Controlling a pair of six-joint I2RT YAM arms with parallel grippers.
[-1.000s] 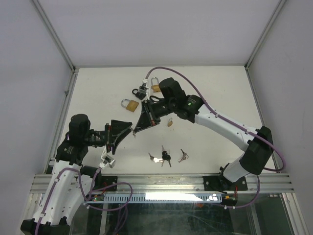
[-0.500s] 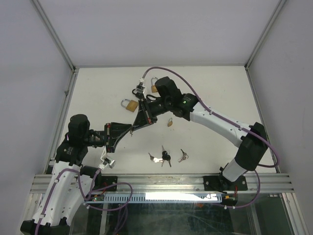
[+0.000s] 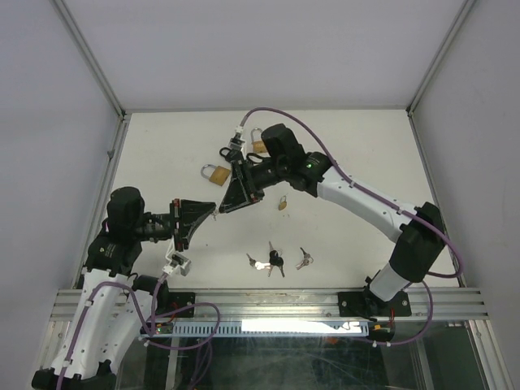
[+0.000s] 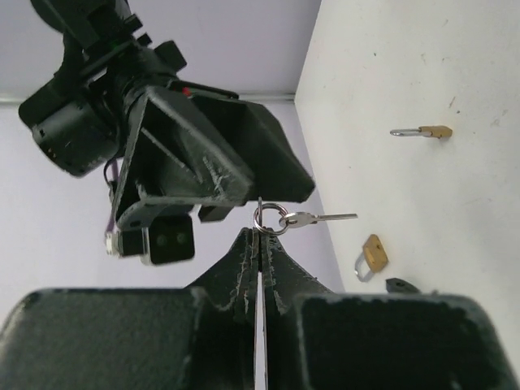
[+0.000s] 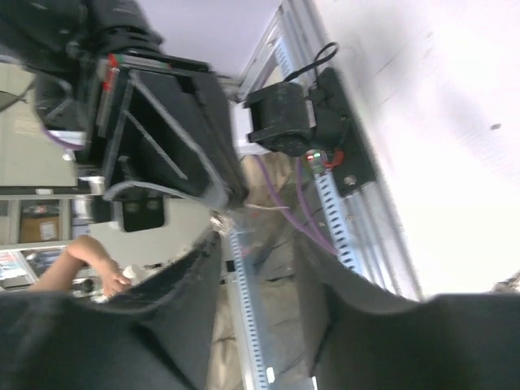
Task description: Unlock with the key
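White tabletop (image 3: 357, 154) keeps the padlocks (image 3: 215, 173) near 12 o'clock; above its 9 o'clock side the key (image 4: 325, 217) has changed hands. Now the left gripper (image 4: 258, 233) has clamped tight on its ring (image 4: 272, 218) and the right gripper (image 5: 260, 244) has parted its jaws, empty, so unlocking likely falls to the left arm.

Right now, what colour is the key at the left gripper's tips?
The key is silver; the left wrist view shows it best.

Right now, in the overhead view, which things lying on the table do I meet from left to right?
Large brass padlock → silver keys → black-headed keys → second silver keys. The small padlock lies almost straight behind the black-headed keys, so it is left out.
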